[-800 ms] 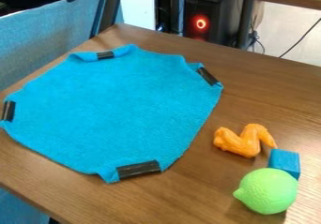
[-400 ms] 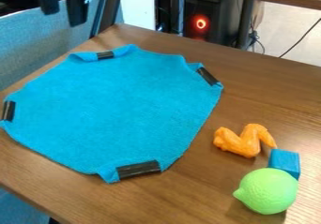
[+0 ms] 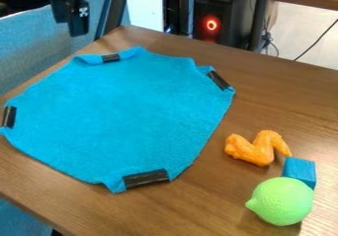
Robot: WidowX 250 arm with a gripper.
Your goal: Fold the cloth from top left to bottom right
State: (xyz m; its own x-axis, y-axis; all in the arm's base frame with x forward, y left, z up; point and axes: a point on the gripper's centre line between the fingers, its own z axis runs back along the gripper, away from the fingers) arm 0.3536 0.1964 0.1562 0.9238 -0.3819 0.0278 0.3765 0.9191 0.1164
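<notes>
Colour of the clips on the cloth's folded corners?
Black, on the blue cloth; camera view shows it.

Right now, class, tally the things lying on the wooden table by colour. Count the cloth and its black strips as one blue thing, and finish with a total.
Blue: 2 (the cloth and the block)
Orange: 1 (the wing-shaped toy)
Green: 1 (the lemon-shaped toy)
Total: 4
</notes>
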